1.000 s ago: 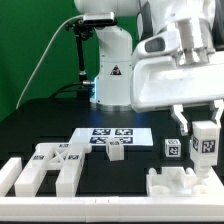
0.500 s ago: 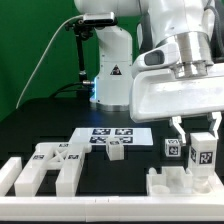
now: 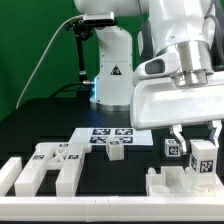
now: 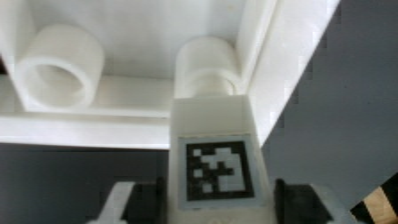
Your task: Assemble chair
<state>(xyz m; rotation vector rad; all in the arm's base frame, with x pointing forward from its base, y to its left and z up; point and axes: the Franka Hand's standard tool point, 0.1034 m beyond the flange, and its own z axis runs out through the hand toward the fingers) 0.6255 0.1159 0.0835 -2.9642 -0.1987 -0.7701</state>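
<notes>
My gripper (image 3: 198,140) is at the exterior view's right, shut on a white tagged chair bar (image 3: 204,158) that it holds upright with its lower end in a white blocky chair part (image 3: 185,183) near the table's front. In the wrist view the bar (image 4: 217,150) sits between both fingers (image 4: 150,198), its tag facing the camera, over the white part with two round pegs (image 4: 210,68). A tagged cube (image 3: 173,148) stands just beside the held bar. A group of tagged white chair parts (image 3: 50,165) lies at the exterior view's left.
The marker board (image 3: 111,139) lies in the middle with a small tagged cube (image 3: 117,152) at its front edge. A white border rail (image 3: 100,212) runs along the front. The robot base (image 3: 110,70) stands behind.
My gripper has come down a little with the bar, lowering it into the white blocky part below it.
</notes>
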